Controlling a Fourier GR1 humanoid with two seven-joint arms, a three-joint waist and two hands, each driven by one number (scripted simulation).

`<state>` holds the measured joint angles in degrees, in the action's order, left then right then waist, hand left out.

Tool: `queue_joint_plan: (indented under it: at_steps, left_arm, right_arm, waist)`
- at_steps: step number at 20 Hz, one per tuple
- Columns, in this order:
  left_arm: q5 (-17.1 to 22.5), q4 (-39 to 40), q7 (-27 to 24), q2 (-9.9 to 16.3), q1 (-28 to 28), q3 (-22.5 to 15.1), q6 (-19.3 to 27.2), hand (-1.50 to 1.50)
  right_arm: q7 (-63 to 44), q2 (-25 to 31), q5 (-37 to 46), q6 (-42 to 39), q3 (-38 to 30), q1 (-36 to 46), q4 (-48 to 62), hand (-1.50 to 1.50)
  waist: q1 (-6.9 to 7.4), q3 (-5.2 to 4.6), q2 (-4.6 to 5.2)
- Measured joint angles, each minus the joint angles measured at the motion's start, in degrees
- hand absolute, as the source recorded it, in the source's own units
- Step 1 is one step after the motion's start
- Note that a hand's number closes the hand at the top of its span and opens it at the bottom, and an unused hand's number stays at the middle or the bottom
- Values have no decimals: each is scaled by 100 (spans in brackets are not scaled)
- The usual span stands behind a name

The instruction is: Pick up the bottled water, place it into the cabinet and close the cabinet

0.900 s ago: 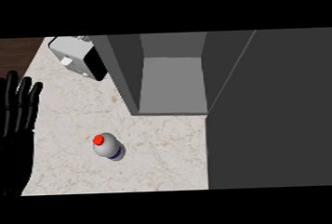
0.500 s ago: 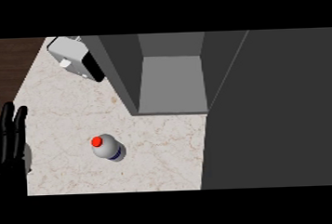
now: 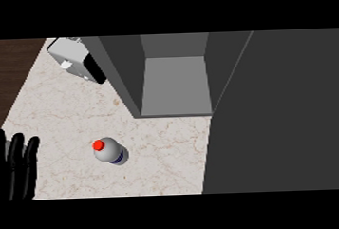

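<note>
The bottled water (image 3: 109, 152), a clear bottle with a red cap and a blue label band, stands upright on the marble counter (image 3: 67, 115), seen from above. The grey cabinet (image 3: 175, 83) is open behind it, its inside bare. Its dark door (image 3: 277, 112) is swung out along the right side. My left hand (image 3: 13, 167) shows at the lower left edge, open with fingers straight up, well to the left of the bottle and not touching it. My right hand does not show.
A white and black appliance (image 3: 76, 65) sits at the counter's back left corner. The counter's left edge drops off to dark wood flooring (image 3: 6, 70). The cabinet door covers the counter's right part.
My left hand has dropped from the upper left toward the lower left edge. The bottle and cabinet stand as before.
</note>
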<state>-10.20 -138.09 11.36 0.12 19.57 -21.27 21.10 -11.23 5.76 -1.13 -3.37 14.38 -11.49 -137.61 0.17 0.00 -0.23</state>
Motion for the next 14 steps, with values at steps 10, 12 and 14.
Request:
queue_joint_plan:
  at_steps: [10, 12, 14]
  left_arm:
    - [-247, 15, 364, 148, 398, -818, 612, -150]
    - [-284, 73, 279, 242, 475, -820, 649, -150]
    - [-402, 164, 265, 289, 491, -866, 720, -150]
  right_arm:
    - [-646, -204, 298, 270, 490, 179, -324, -150]
    - [-696, -189, 287, 289, 619, 44, -429, -150]
    - [-696, -213, 310, 339, 749, 22, -426, -150]
  waist:
    - [8, 3, 7]
    - [-4, 2, 4]
    - [-7, 2, 4]
